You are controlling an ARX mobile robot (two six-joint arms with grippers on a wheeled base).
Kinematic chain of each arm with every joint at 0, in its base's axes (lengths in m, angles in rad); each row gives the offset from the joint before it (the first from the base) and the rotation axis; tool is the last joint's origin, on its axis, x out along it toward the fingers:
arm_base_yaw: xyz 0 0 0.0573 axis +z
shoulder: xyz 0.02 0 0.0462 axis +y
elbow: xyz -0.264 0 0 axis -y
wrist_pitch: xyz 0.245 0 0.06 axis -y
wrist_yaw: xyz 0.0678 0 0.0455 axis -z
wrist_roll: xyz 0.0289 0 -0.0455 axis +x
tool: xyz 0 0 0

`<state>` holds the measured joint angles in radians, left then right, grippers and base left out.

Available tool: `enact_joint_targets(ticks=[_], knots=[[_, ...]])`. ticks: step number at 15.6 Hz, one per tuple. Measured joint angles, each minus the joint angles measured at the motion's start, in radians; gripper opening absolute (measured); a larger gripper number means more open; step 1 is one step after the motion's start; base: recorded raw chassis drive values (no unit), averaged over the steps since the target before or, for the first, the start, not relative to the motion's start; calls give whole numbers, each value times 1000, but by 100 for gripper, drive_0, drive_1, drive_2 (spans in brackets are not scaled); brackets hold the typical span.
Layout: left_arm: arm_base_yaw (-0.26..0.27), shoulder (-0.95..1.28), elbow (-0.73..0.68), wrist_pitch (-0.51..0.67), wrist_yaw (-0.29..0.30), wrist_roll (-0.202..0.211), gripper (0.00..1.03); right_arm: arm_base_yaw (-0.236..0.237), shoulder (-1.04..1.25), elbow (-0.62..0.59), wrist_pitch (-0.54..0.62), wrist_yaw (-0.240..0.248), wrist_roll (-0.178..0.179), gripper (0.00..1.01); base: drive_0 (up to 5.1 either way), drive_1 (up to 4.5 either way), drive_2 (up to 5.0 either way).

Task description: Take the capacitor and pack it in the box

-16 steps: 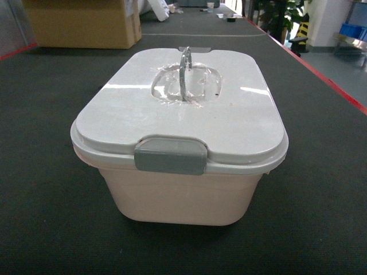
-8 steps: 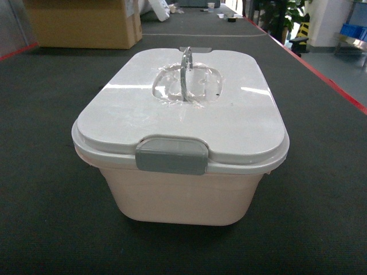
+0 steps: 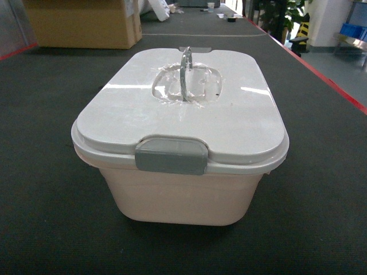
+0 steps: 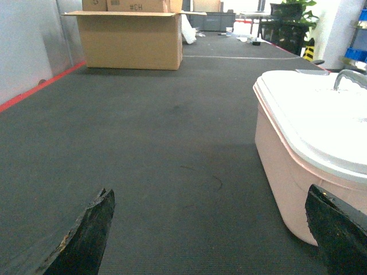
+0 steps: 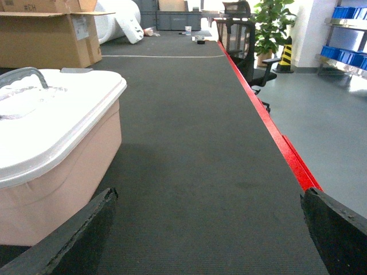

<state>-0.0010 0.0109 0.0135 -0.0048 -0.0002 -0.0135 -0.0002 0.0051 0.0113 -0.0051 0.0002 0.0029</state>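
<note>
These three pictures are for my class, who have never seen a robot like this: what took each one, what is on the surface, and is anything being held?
A wheeled robot with two arms took them. The head camera looks down at a pale pink box on a dark mat, its white lid shut, grey latch facing the camera. The other two come from cameras on each wrist, left and right of the box. The black tips at their bottom corners belong to the left end effector and right end effector; both are open and hold nothing. A cardboard carton stands behind. No capacitor is visible.
</note>
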Motion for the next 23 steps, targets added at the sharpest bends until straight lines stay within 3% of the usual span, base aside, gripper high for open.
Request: enact_joint_targets(ticks=[23], knots=[[0,0,0,0,0,0,98,0,0,0,0,0,0,98,0,0,0]])
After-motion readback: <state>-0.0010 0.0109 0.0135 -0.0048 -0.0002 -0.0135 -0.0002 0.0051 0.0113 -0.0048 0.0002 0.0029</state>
